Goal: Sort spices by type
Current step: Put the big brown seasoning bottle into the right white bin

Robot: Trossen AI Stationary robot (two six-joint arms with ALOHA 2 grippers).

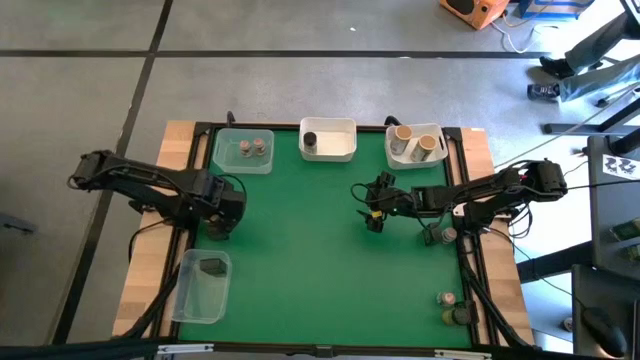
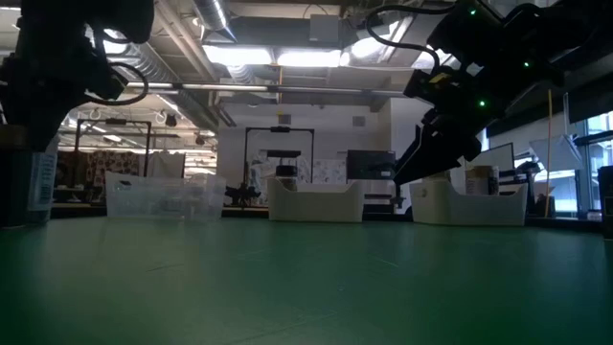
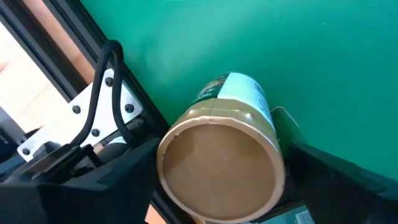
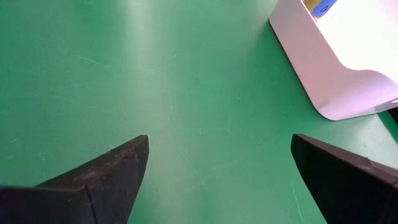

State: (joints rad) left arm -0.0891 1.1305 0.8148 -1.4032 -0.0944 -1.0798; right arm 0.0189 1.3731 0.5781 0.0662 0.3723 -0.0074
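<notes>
While our left gripper (image 3: 217,180) closes on a tan-lidded jar (image 3: 221,162) at the surface's left edge, our right gripper (image 4: 217,180), fingers spread, waits mid-surface; next we carry it to the matching tub (image 1: 415,158).

A tan-lidded jar (image 3: 221,165) sits between the left gripper's (image 3: 217,186) fingers at the mat's left edge; other small jars (image 1: 451,308) stand along the right edge.

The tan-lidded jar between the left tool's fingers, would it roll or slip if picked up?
The tan-lidded jar looks round and smooth-sided, so it could roll if dropped on its side. Its glossy label may slip in a loose grip.
</notes>
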